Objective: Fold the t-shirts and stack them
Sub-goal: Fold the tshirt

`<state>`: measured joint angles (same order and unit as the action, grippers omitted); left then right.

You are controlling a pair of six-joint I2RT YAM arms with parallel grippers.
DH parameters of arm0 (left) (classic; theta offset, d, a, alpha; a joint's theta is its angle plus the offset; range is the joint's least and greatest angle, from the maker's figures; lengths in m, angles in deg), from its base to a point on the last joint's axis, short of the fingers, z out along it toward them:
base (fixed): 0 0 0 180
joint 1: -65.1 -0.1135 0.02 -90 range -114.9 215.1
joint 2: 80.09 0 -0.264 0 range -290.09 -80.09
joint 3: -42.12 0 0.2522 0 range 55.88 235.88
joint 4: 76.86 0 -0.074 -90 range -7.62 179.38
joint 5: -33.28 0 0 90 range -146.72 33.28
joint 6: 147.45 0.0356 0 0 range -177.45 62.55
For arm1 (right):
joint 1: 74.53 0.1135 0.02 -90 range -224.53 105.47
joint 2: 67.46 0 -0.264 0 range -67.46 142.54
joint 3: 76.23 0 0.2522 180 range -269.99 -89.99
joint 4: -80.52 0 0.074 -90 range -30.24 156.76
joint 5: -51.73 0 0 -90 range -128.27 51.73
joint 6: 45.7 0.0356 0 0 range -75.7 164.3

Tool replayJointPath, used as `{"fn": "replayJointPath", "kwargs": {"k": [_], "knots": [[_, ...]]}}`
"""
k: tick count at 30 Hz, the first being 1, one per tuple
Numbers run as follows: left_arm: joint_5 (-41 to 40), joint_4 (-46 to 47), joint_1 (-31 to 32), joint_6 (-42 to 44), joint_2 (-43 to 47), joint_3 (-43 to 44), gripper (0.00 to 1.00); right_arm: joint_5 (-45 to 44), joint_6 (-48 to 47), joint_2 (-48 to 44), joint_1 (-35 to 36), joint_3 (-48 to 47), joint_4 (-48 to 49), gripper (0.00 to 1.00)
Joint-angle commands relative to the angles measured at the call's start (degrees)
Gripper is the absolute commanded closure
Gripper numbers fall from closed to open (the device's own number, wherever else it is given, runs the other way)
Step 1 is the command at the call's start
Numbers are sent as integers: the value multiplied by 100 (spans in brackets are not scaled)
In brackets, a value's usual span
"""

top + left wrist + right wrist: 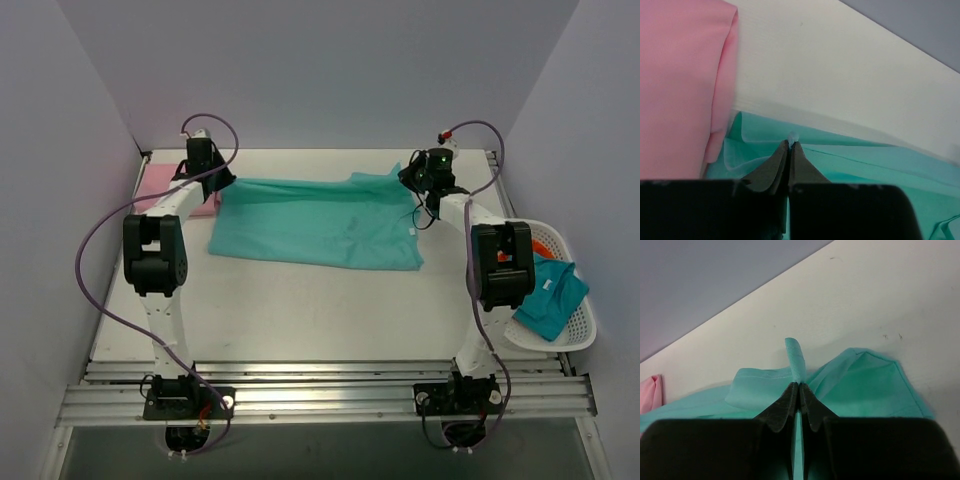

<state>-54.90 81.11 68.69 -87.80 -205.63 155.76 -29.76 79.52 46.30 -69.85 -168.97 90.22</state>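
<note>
**Item 1, green t-shirt** [318, 225]: lies as a wide band across the far half of the tabletop [300, 320], its far edge pinched at both ends.

**Item 2, left tool** [790, 145]: fingers closed tight on the far-left edge. Only a pale sliver of hem shows past the tips (a thin bite, I judge). Risk: the hem slides out as soon as I lift or pull towards me, and that corner drops.

**Item 3, right tool** [799, 386]: closed on a rolled tuck of cloth that stands up between the tips. This hold looks firmer. Risk: if only this end carries, the fold comes down skewed.

**Item 4, pink t-shirt** [680, 85]: folded at the far-left corner, just beside the left tool. Risk: a sideways sweep catches its edge and drags its fold open.

**Item 5, tension between arms**: spreading too far strips the weaker left pinch. Too little leaves slack that bunches mid-shirt.

**Item 6, basket** [580, 335]: at the right edge, well apart from the work. I judge it no hazard.
</note>
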Motion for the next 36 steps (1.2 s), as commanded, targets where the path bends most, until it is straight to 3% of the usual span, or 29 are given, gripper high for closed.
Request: {"fn": "replayJointPath", "kwargs": {"k": [1, 10, 17, 18, 19, 21, 22, 23, 25, 26, 27, 29, 30, 31, 32, 36], "knots": [[-103, 502, -52, 187, 459, -450, 98, -130, -121, -757, 102, 496, 404, 100], [-480, 617, -8, 178, 987, -1628, 98, -464, -42, -1680, 348, 2114, 747, 100], [-771, 187, 54, 328, 1067, -1771, 97, -763, 46, -2138, 498, 3160, 1046, 100], [-754, 29, 62, 328, 1005, -1683, 94, -824, 46, -2164, 515, 3222, 1003, 100], [-780, -381, 54, 258, 935, -1560, 71, -834, 37, -2156, 533, 3318, 976, 100], [-815, -561, 62, 179, 750, -1366, 34, -1158, 46, -2130, 577, 3433, 958, 100], [-841, -570, 62, 117, 741, -1383, 1, -1211, 55, -2112, 594, 3477, 967, 100], [-894, -570, 71, 65, 767, -1409, 6, -1299, 55, -2068, 603, 3538, 958, 100], [-1026, -457, 62, -49, 924, -1593, 6, -1431, 72, -1928, 621, 3478, 714, 100], [-1061, -412, 62, -68, 986, -1655, 6, -1649, 133, -1858, 630, 3312, 329, 96], [-1096, -386, 71, -85, 1057, -1760, 6, -1764, 160, -1770, 639, 3241, 143, 72], [-1237, -394, 71, -85, 1241, -1805, 6, -1949, 178, -1786, 647, 3178, -173, 41], [-1298, -403, 71, -59, 1303, -1848, 6, -2194, 239, -1908, 700, 3135, -315, 17], [-1429, -421, 71, -50, 1460, -1884, 6, -2309, 248, -1997, 744, 3108, -429, 5], [-1500, -429, 62, -50, 1523, -1910, 6, -2406, 248, -2102, 779, 3073, -639, 0], [-1694, -272, 62, -76, 1892, -2235, 6, -2829, 187, -2603, 998, 2504, -1159, 0]]}}
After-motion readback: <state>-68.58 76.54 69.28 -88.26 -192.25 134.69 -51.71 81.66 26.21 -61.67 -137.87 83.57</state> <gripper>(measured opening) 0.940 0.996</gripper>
